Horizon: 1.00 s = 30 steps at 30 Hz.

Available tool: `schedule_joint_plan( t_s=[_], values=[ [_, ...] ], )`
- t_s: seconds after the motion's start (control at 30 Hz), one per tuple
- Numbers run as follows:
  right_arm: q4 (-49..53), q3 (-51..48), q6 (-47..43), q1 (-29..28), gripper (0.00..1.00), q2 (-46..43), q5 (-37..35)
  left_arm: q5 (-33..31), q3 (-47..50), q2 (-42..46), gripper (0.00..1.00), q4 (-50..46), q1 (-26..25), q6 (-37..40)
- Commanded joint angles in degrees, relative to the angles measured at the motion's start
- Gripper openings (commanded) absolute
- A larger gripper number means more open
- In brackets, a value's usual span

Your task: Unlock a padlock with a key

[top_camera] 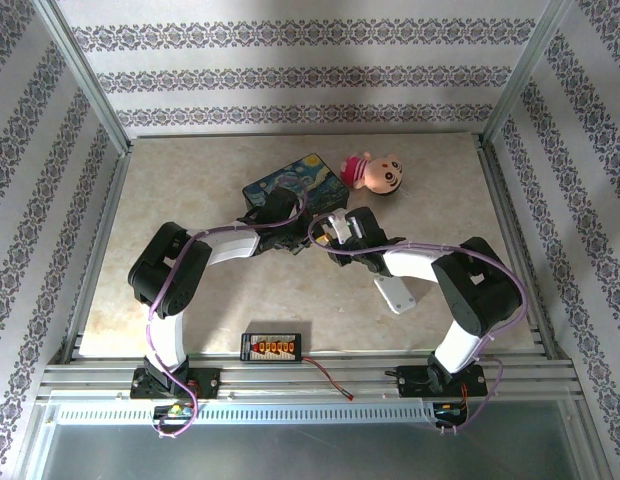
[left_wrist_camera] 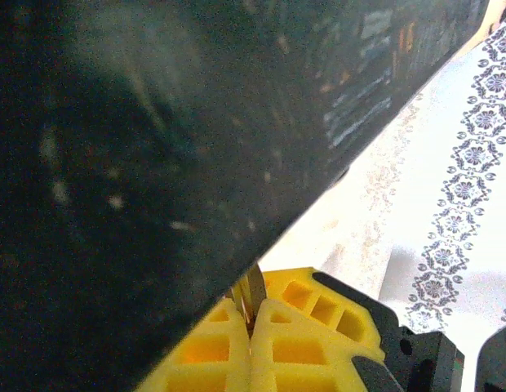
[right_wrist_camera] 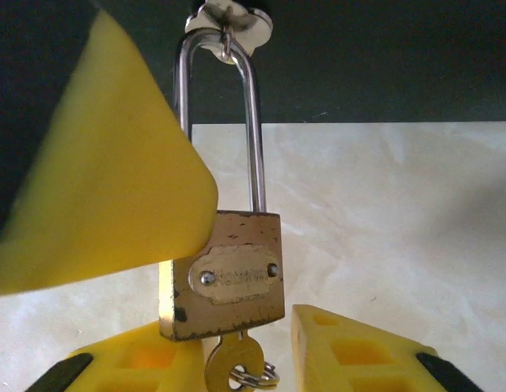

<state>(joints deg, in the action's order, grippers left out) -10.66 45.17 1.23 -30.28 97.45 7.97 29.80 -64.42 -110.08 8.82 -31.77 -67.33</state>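
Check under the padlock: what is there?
A key sticks out of the bottom of the padlock, with a small ring through its head. The key's blade is hidden inside the padlock, so whether it is turned cannot be seen.

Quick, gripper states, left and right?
Left gripper: closed on a thin metal piece.
Right gripper: open around the key, not gripping it.
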Motion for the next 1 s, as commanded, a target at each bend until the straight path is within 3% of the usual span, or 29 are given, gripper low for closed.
schedule_joint_plan(
  t_s=[0.0, 0.13, 0.47, 0.77, 0.97],
  values=[
    [-1.4, 1.1, 0.0, 0.0, 0.17, 0.2, 0.8, 8.2, 2.8, -2.4, 0.0, -9.6, -0.8, -3.9],
    [-2.1, 1.7, 1.5, 2.4, 0.05, 0.1, 6.9, 8.6, 3.1, -2.5, 0.0, -9.8, -0.9, -3.6],
    [-4.4, 3.2, 8.8, 12.1, 0.03, 3.1, 34.4, 9.1, 4.2, -2.5, 0.0, -9.6, -1.0, -2.4],
    [-9.8, 3.6, 17.4, 15.5, 0.0, 5.9, 43.2, 8.5, 5.2, -1.9, 0.0, -9.5, -0.8, -3.1],
    [-12.3, 3.0, 21.1, 16.6, 0.0, 7.1, 43.4, 8.1, 7.3, -0.9, 0.29, -6.7, -0.8, -5.1]
  ],
)
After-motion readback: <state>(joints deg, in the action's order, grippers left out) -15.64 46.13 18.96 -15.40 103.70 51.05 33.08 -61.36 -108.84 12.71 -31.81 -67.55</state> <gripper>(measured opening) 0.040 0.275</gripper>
